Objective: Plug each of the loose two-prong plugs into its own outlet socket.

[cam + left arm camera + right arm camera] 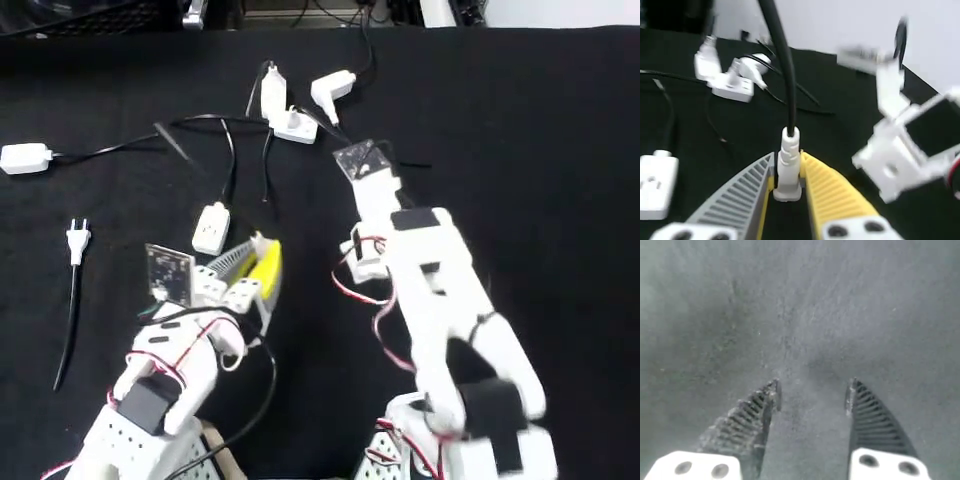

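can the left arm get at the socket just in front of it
Probably yes: the socket lies just beyond the left pincer, with nothing lying between them. The pincer is shut on a plug.

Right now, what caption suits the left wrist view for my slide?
Left claw clamps a white plug, black cord rising.

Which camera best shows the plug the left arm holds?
Left wrist view: the white plug sits clamped in the left end effector. High view: its fingers hide most of it. Right wrist view: black table.
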Controlling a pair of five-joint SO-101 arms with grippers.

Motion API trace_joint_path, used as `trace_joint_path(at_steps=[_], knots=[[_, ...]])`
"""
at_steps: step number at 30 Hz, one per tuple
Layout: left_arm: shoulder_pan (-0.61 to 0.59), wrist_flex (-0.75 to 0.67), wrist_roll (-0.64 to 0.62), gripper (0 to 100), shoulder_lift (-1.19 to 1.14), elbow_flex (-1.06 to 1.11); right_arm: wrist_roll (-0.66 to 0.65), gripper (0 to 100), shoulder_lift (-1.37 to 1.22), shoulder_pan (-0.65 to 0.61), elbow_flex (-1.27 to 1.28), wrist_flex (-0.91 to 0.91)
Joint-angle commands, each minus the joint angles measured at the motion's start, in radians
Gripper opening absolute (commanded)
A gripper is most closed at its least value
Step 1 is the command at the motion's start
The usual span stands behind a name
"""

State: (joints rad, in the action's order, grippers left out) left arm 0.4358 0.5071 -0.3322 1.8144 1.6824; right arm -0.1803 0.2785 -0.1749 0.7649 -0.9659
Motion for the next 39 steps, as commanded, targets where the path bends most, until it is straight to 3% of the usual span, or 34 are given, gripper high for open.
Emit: trace_joint_path(at_steps=[1,7,18,27,39], knots=[[0.081,0.034,-0.006,3,0.006,0.016,0.005,21.8,0.16,-0.06,0.051,0.012],[0.199,0.029,0.091,3,0.006,0.016,0.031,21.8,0.331,-0.233,0.124,-0.009],[0.315,0.118,0.192,3,0.006,0.016,-0.028,21.8,0.375,-0.236,0.127,-0.02],[0.225,0.123,0.186,3,0.006,0.016,-0.058,21.8,0.375,-0.087,0.077,-0.02],[0.225,0.124,0.186,3,0.006,0.016,-0.006,21.8,0.375,-0.258,0.005,-0.055]])
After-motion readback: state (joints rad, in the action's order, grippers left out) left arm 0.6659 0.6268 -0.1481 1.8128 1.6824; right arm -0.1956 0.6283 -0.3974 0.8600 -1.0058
